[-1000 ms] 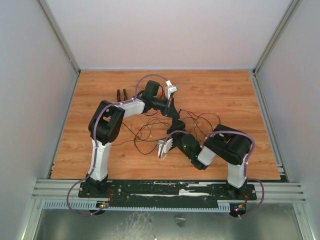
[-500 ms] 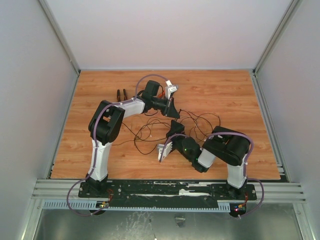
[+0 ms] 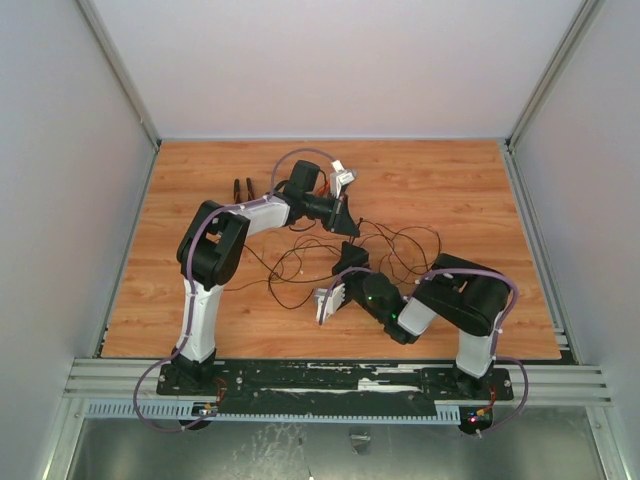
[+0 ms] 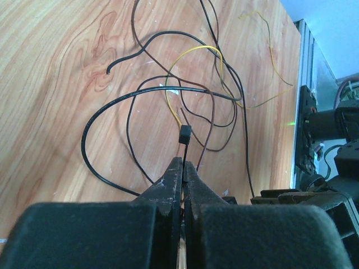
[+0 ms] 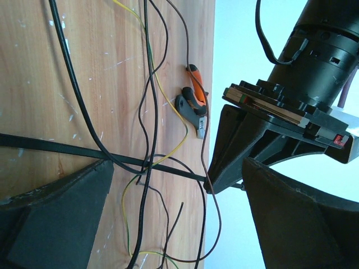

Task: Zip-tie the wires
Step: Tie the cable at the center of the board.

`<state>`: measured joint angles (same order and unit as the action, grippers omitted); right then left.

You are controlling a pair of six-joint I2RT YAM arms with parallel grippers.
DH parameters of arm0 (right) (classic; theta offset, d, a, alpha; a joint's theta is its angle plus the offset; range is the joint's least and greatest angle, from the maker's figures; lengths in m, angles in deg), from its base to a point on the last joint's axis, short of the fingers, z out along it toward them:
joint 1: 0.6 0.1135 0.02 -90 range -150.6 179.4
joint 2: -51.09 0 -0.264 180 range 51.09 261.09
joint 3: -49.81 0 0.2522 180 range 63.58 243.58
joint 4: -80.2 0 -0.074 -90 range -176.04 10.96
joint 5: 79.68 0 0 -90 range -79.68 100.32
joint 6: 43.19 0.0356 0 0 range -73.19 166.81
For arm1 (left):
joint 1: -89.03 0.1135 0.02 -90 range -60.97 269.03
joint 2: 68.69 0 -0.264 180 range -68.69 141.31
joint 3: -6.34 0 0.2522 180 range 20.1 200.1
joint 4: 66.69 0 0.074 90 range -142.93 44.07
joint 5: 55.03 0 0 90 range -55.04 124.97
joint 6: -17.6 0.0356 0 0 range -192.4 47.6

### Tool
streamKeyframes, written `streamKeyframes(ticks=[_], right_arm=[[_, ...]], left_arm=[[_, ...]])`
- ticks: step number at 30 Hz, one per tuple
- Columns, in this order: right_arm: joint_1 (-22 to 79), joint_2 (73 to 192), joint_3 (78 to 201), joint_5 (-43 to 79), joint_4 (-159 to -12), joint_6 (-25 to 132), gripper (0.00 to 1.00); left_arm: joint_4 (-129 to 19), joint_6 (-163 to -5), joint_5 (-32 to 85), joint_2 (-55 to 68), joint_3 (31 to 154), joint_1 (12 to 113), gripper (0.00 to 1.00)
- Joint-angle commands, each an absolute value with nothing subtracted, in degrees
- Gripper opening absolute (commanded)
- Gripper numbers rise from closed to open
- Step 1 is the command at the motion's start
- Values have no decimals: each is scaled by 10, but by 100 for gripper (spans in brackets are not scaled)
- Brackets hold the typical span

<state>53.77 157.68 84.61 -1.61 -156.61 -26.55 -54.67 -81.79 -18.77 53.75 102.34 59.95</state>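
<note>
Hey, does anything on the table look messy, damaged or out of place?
Only the wires: a loose tangle sprawled over the table, unbundled. The left hand is shut on the zip tie; nothing looks damaged.

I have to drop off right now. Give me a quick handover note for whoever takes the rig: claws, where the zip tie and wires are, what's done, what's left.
Left claw: shut on the zip tie, its head end sticking out past the tips.
Right claw: open, empty, over the wires.
Wires: loose and spread on the table, not bundled.
Done: zip tie gripped.
Left: gather the wires, loop the tie round them, thread it through its head, pull tight.
</note>
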Motion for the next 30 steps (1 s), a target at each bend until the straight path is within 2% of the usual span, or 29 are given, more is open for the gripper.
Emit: streamKeyframes(ticks=[1,16,30], right_arm=[[545,1562,848,12,-1484,-226,99],[579,1593,841,-8,-1527,-235,99],[590,1572,840,-8,-1513,-232,99]], left_arm=[[-549,-823,-200,548,1040,597,0],[-549,-825,-199,548,1041,596,0],[-549,-825,-199,547,1041,596,0]])
